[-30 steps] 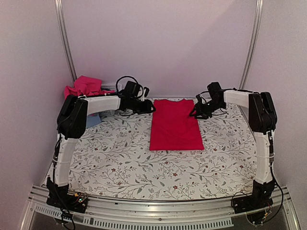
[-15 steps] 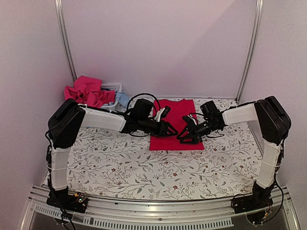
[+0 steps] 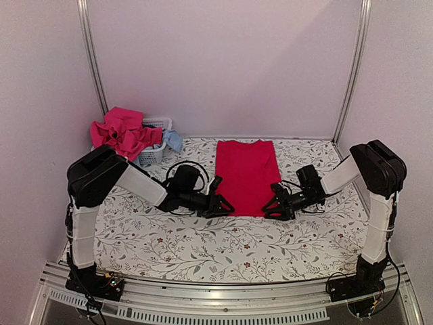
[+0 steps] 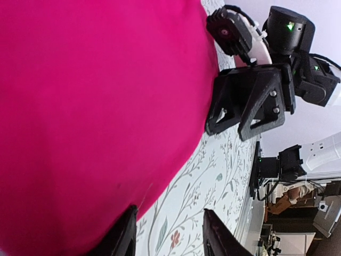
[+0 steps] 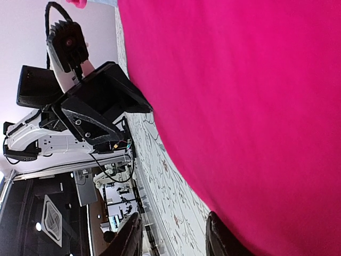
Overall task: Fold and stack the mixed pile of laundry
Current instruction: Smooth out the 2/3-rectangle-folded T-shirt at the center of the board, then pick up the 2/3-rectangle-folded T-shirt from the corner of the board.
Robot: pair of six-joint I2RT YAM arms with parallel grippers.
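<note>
A bright red cloth lies flat as a long rectangle in the middle of the table. My left gripper sits low at its near-left corner, jaws open. My right gripper sits low at its near-right corner, jaws open. In the left wrist view the red cloth fills the left; my left gripper is open with one finger at the cloth's edge. In the right wrist view the cloth fills the right; my right gripper is open, one finger at the cloth's edge. More pink-red pieces and a light blue one are heaped at the back left.
A white slatted basket stands at the back left under the heap. The floral table cover runs to a metal rail at the near edge. Walls close in the left, back and right.
Both grippers have moved from the cloth's far end in over its middle, then out to its near corners. The red cloth stays flat on the table.
</note>
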